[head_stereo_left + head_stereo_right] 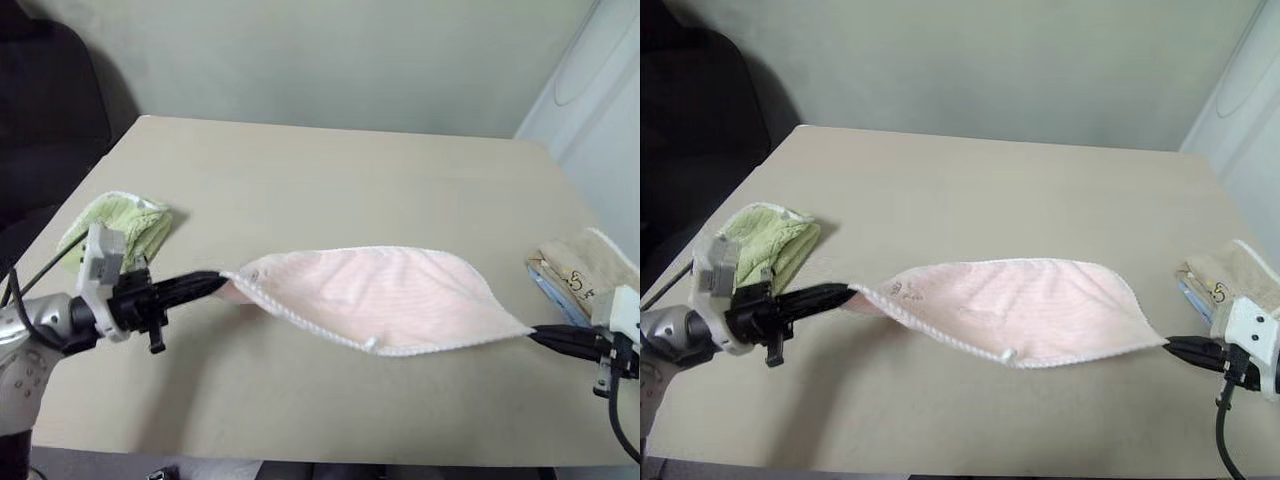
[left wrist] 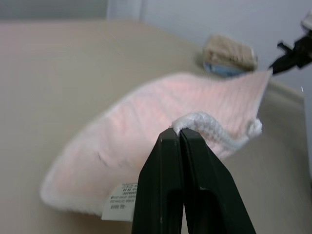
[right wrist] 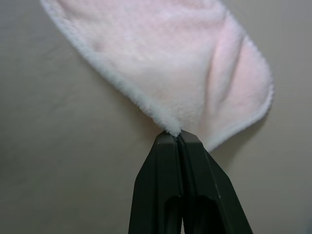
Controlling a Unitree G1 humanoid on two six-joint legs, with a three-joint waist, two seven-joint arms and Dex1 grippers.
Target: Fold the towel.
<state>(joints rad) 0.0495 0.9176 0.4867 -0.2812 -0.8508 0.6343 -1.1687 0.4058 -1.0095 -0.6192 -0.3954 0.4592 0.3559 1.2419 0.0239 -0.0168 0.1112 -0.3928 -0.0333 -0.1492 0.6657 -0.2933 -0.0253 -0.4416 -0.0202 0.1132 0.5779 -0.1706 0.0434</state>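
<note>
The pale pink towel (image 1: 385, 297) with white edging hangs stretched between my two grippers, sagging in a doubled-over curve low over the beige table (image 1: 330, 180). My left gripper (image 1: 218, 283) is shut on the towel's left corner. My right gripper (image 1: 535, 333) is shut on its right corner. In the left wrist view the black fingers (image 2: 183, 183) pinch the white edging, and a small white label (image 2: 118, 199) hangs from the towel (image 2: 161, 117). In the right wrist view the fingers (image 3: 178, 185) clamp the towel's (image 3: 165, 53) fluffy edge above the table.
A light green towel (image 1: 120, 225) lies crumpled at the table's left edge, just behind my left arm. A folded beige towel (image 1: 590, 265) with a small dark print sits on something blue at the right edge. A dark chair stands beyond the left corner.
</note>
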